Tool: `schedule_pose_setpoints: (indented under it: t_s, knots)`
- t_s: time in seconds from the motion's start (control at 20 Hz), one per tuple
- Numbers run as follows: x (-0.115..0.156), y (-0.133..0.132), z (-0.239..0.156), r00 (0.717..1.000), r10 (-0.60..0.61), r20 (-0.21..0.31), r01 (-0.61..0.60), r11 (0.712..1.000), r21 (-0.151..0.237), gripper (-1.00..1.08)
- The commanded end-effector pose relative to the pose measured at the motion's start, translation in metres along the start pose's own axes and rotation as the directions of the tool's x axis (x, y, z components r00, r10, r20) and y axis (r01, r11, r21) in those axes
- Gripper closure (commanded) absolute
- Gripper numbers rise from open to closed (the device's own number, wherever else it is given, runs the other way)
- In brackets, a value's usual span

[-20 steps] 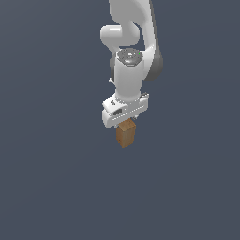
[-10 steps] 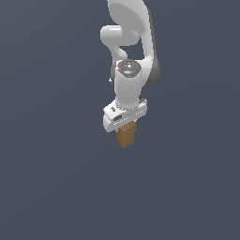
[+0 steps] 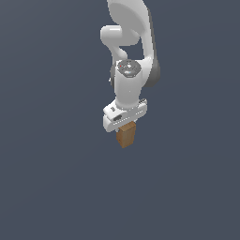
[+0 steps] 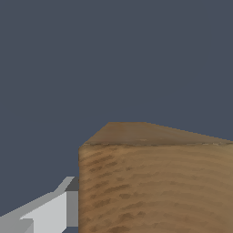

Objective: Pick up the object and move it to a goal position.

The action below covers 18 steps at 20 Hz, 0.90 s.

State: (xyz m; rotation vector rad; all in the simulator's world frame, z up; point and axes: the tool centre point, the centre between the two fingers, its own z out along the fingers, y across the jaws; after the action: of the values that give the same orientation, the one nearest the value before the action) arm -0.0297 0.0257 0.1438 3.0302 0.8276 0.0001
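Since the earlier frames, the wooden block (image 3: pixel 125 135) has drifted only a touch lower in the exterior view, hanging from the gripper (image 3: pixel 124 125) with no surface visible beneath. Its jaws are clenched on the block's upper part. No goal marker shows, so I would carry it smoothly, keeping the grip firm and the block upright.

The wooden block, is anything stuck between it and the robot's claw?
No. The claw already holds the wooden block directly, with nothing between them. Around the block both views show only plain dark background. No goal marker is visible, so the path to it can't be judged.
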Motion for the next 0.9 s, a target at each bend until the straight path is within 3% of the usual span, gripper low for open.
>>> schedule_pose_setpoints:
  t_s: [0.0, 0.4, 0.85]
  knots:
    - [0.000, 0.000, 0.000, 1.000, 0.000, 0.000, 0.000, 1.000, 0.000, 1.08]
    - [0.010, -0.029, -0.006, 1.000, 0.000, 0.000, 0.000, 1.000, 0.000, 1.08]
    - [0.038, -0.109, -0.021, 1.000, 0.000, 0.000, 0.000, 1.000, -0.001, 1.08]
